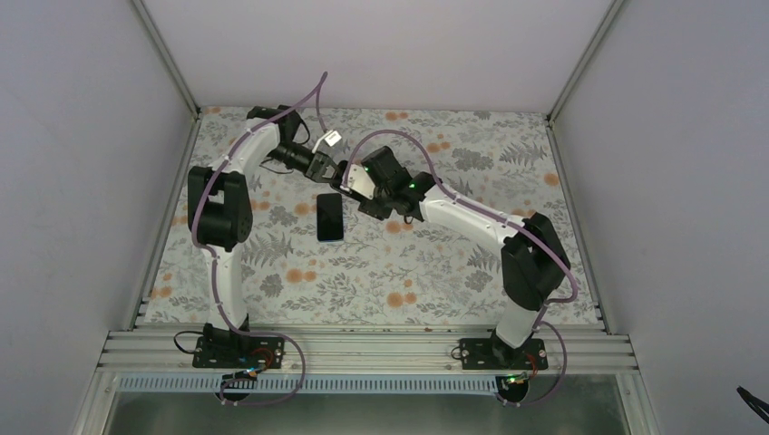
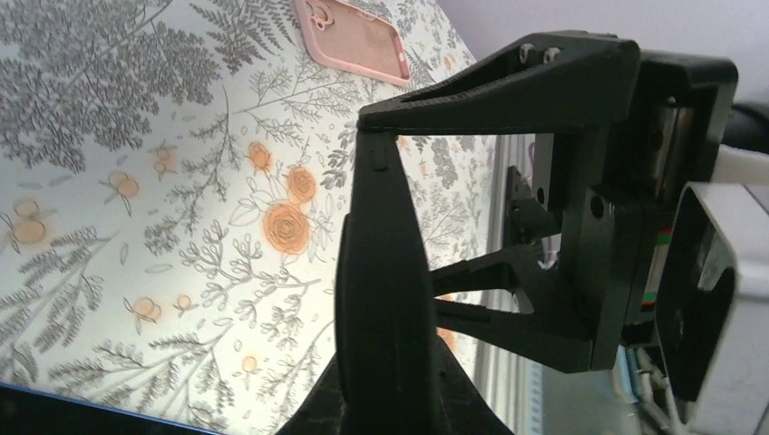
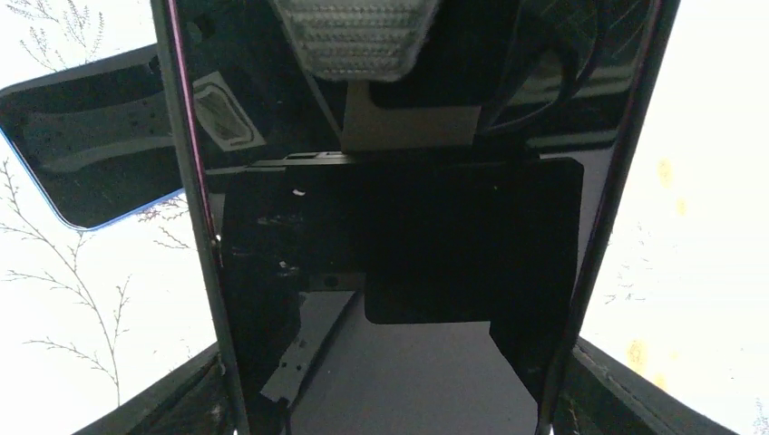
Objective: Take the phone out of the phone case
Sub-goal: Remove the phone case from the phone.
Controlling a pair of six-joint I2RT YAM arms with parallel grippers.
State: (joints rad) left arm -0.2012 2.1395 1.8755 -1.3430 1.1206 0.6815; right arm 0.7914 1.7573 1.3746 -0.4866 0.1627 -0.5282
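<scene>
A black glossy phone (image 3: 399, 227) with a thin dark rim, perhaps its case, is held in the air between both grippers. My right gripper (image 3: 394, 399) is opening at its two long sides. My left gripper (image 2: 385, 399) is shut on it, and there the phone shows edge-on (image 2: 381, 290). In the top view the left gripper (image 1: 325, 168) and right gripper (image 1: 355, 181) meet at the back middle of the table. An empty pink phone case (image 2: 349, 38) lies flat on the cloth beyond. It is hidden in the top view.
A second black phone (image 1: 330, 216) lies flat on the floral cloth just in front of the grippers, and it shows at the left of the right wrist view (image 3: 86, 154). White walls close the table (image 1: 272, 290) on three sides.
</scene>
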